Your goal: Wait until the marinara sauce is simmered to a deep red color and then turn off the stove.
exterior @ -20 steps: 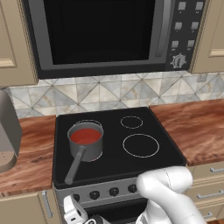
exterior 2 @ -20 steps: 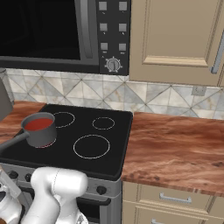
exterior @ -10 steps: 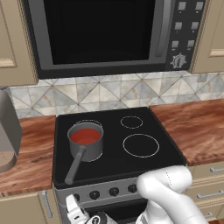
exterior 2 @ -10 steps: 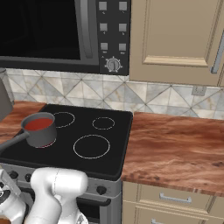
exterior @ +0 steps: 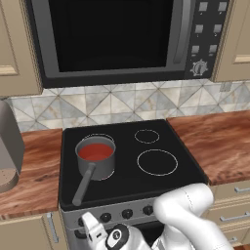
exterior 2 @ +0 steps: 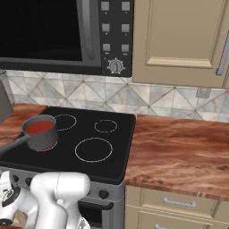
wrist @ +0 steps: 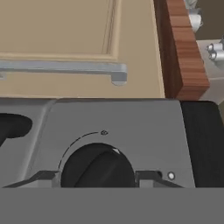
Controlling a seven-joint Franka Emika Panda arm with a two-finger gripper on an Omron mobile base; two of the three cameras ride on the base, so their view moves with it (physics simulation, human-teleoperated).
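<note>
Pincer [wrist: 97,178] at the bottom centre of the hand view, its two grey fingertips [wrist: 43,177] set on either side of a black knob and apparently touching it, so it looks closed on the knob rather than standing open. In the left base view the same pincer [exterior: 93,228] sits at the bottom edge, left of centre, against the stove's grey front panel.

Stove [exterior: 128,146]: a black glass cooktop with thin white ring outlines, in the centre of the left base view and the left half of the right base view, under a big dark-windowed microwave [exterior: 112,39]. It is fixed, hard and will not shift under the turn.

Saucepan [exterior: 97,166]: small, grey, long-handled, on the cooktop's left front ring, left of centre in the frame, with its handle pointing toward the lower left.

Marinara sauce [exterior: 95,152]: a flat, round, red surface filling the pan. It reads as fairly deep red, though whether it is deep enough is a judgement call.

Knob [wrist: 94,164]: round, with a raised bar across it, and a white pointer mark at its upper right. Likely rigid, smooth plastic that could slip, so the hold belongs across the raised bar or squarely on opposite sides, then a firm twist.
</note>
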